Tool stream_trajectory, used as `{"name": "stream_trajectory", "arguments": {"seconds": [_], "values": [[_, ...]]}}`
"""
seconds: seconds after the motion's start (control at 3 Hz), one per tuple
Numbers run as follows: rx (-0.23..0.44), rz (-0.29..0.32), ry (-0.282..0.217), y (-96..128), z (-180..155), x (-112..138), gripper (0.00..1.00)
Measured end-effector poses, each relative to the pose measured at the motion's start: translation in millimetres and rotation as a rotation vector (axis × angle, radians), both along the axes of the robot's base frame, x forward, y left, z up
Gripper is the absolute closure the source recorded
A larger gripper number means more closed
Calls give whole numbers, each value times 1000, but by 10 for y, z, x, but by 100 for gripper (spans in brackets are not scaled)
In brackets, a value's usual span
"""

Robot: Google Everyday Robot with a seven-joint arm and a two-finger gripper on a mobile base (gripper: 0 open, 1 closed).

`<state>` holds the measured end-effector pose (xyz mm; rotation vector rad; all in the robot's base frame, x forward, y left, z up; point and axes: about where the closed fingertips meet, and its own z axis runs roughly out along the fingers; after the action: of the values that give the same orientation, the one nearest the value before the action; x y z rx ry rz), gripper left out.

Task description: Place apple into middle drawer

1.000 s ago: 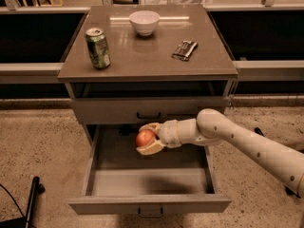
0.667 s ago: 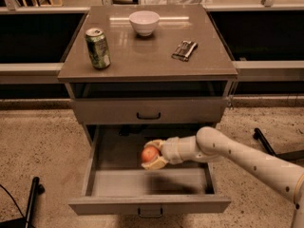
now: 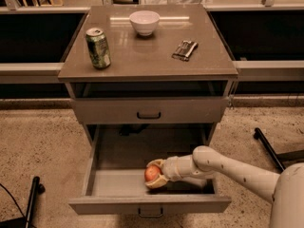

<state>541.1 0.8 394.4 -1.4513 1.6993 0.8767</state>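
The apple (image 3: 152, 173) is orange-red and sits between the fingers of my gripper (image 3: 155, 174), low inside the open middle drawer (image 3: 114, 183). The gripper is opening around the apple, and I cannot tell whether the apple touches the tray floor. My white arm reaches in from the lower right, over the drawer's right side. The drawer is pulled far out, with its plain front panel (image 3: 149, 205) and small handle toward me.
A closed upper drawer front (image 3: 148, 110) with a black handle is above. On the cabinet top stand a green can (image 3: 98, 48), a white bowl (image 3: 144, 22) and a dark packet (image 3: 185, 50). Black stand legs lie on the floor at left and right.
My gripper has carried the apple down and toward the front of the drawer, from near the drawer's back opening to low over the tray.
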Motion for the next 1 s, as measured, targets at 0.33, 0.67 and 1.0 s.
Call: {"name": "stream_trajectory", "arguments": {"seconds": [0.33,0.67,1.0], "values": [[11,-4,18,7,-176,-10,51],[12,-4,19,10,-184,-12,28],[12,-4,19,10,-184,-13,4]]}}
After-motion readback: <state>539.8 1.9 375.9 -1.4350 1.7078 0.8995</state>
